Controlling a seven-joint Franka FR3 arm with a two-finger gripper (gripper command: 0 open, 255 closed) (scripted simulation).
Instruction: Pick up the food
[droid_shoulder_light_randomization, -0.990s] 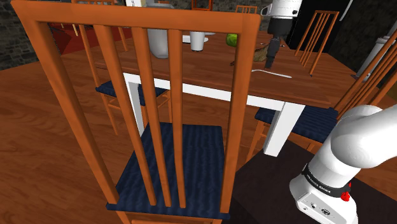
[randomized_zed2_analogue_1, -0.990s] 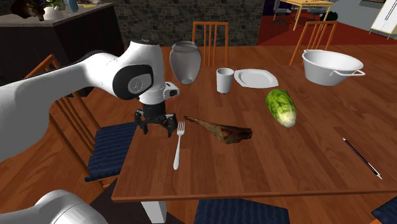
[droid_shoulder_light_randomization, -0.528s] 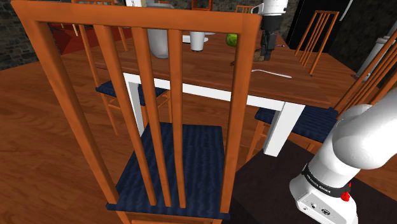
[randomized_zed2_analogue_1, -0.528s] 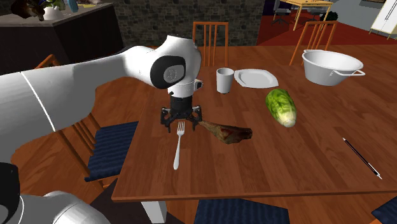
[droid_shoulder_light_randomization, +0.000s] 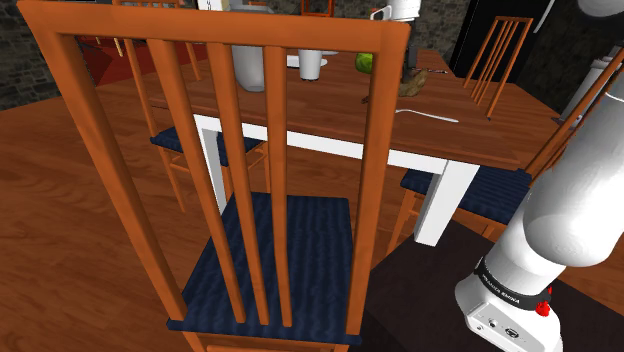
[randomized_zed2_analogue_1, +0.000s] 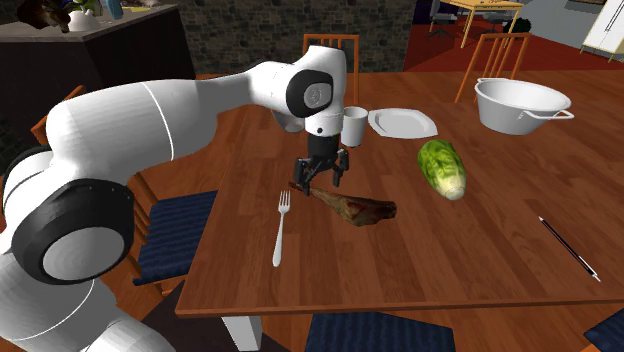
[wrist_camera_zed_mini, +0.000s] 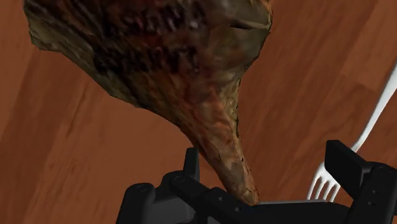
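Note:
The food nearest my hand is a brown cooked meat leg (randomized_zed2_analogue_1: 352, 208) lying on the wooden table (randomized_zed2_analogue_1: 470, 260). Its thin bone end points toward the fork (randomized_zed2_analogue_1: 280, 228). My black gripper (randomized_zed2_analogue_1: 322, 176) hangs just above that thin end, fingers pointing down and open. In the wrist view the meat leg (wrist_camera_zed_mini: 165, 57) looms close, and its narrow end runs down between the two fingers of the gripper (wrist_camera_zed_mini: 266, 159), nearer one finger and not clasped. A green leafy vegetable (randomized_zed2_analogue_1: 443, 167) lies further along the table. In the shoulder view the meat leg (droid_shoulder_light_randomization: 414, 82) peeks out behind the chair back.
A tall wooden chair back (droid_shoulder_light_randomization: 230, 150) blocks much of the shoulder view. On the table stand a white cup (randomized_zed2_analogue_1: 352, 126), a plate (randomized_zed2_analogue_1: 402, 122), a large white pot (randomized_zed2_analogue_1: 522, 105) and a pen (randomized_zed2_analogue_1: 570, 248). Fork tines (wrist_camera_zed_mini: 324, 188) lie just beside one finger. Blue-cushioned chairs ring the table.
The arm has moved a short way from beside the fork tines, across the fork, to above the thin end of the meat leg. The fingers have stayed open.

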